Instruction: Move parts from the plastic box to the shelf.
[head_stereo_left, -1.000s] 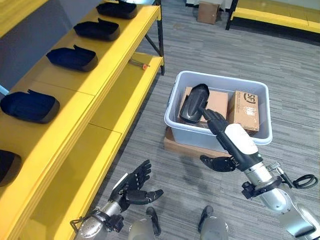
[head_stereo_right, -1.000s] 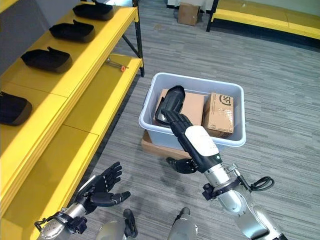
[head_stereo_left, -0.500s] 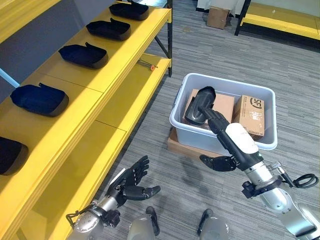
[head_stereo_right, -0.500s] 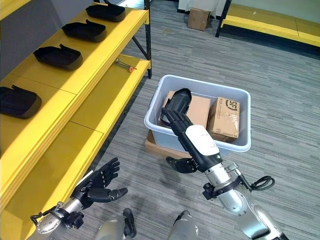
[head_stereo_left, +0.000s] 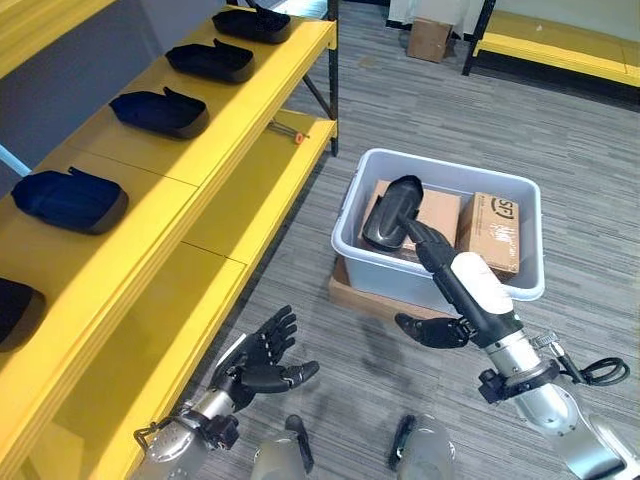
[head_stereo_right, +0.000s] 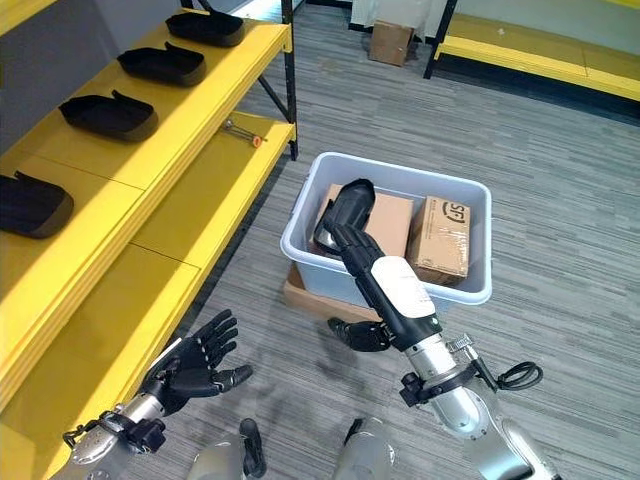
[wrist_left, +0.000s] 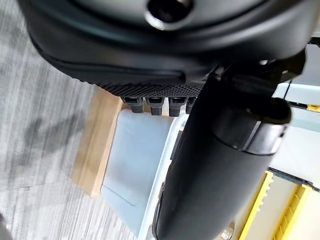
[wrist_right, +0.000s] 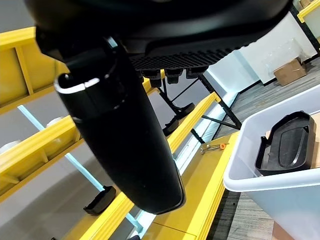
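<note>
A grey plastic box (head_stereo_left: 346, 238) stands on the floor on a flat wooden board (head_stereo_left: 358, 297). In it a black moulded part (head_stereo_left: 390, 212) leans on the left one of two cardboard boxes (head_stereo_left: 492, 230). My right hand (head_stereo_left: 468, 290) is open, its straight fingers reaching over the box's near wall toward the black part without holding it; the part (wrist_right: 285, 144) lies free in the right wrist view. My left hand (head_stereo_left: 256, 360) hangs open and empty, fingers spread, low beside the yellow shelf (head_stereo_left: 205, 185). Several black parts (head_stereo_left: 160, 110) lie in a row on the shelf's upper level.
An orange-handled tool (head_stereo_left: 289, 128) lies on the lower shelf level. A cardboard box (head_stereo_left: 430, 38) sits on the floor far back, beside another yellow rack (head_stereo_left: 560, 52). Grey floor lies between the shelf and the plastic box.
The camera has shifted a little. Both hands keep about the same pose, and the black part stays in the box.
</note>
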